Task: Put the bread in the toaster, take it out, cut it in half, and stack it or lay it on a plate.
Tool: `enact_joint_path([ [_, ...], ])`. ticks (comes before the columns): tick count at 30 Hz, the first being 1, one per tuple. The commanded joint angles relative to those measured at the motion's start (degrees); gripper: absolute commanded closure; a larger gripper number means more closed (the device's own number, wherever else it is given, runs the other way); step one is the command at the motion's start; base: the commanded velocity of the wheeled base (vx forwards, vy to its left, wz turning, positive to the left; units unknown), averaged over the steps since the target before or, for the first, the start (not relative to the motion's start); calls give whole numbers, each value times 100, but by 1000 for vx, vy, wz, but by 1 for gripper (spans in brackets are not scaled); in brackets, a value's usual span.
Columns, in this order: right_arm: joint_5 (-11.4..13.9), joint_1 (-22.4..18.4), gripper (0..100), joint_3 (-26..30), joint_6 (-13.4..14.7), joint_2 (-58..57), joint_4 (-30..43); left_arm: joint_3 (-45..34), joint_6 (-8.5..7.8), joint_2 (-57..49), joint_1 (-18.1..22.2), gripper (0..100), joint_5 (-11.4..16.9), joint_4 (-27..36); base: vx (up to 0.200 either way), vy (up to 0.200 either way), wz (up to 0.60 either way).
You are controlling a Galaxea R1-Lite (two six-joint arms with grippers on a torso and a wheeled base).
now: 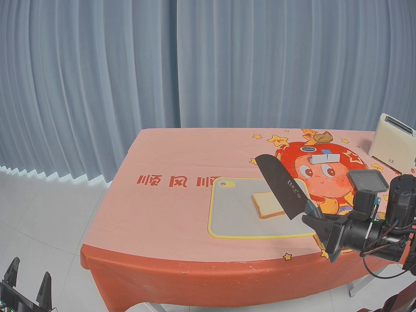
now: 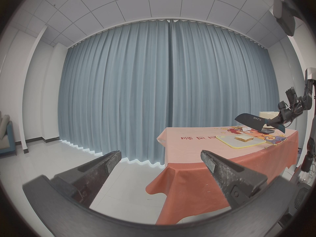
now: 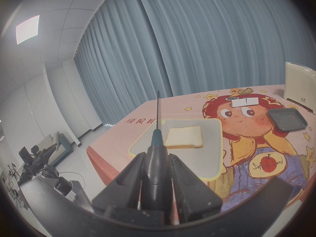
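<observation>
Two black fingers (image 2: 95, 173) of the left gripper (image 1: 28, 278) stood wide apart with nothing between them. It hung a little higher than the table top, well off the table's (image 1: 143, 261) left edge. A wide stretch of pink cloth (image 1: 173, 161) ran from that edge to the cutting board (image 1: 234, 213). The board lay near the front edge of the table. The bread (image 1: 268, 204) lay flat on the right part of the board, close to its right edge. The knife (image 1: 281, 187) was up in the air over the right side of the bread, not touching it, with its tip pointing up and away. The right gripper (image 1: 318, 222) was squeezed tight on the knife's handle, just past the board's right front corner. Farther right sat a grey tray (image 1: 368, 180). The toaster (image 1: 392, 146) stood behind it at the table's far right edge.
</observation>
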State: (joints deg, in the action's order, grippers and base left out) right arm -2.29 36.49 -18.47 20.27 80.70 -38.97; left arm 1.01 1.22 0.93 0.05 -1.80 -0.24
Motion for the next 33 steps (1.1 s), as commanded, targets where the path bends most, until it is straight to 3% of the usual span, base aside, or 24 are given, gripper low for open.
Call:
enact_joint_path([
  [1, -26, 25, 100, -8, -32, -2, -5, -101, 1, -31, 4, 0, -4, -2, 0, 0, 0],
  [8, -8, 16, 100, 54, -313, -2, -5, -101, 1, -31, -5, 0, -4, -2, 0, 0, 0],
  [33, -17, 183, 100, 80, -305, 33, -5, -101, -8, -31, 4, 0, 13, -2, 0, 0, 0],
])
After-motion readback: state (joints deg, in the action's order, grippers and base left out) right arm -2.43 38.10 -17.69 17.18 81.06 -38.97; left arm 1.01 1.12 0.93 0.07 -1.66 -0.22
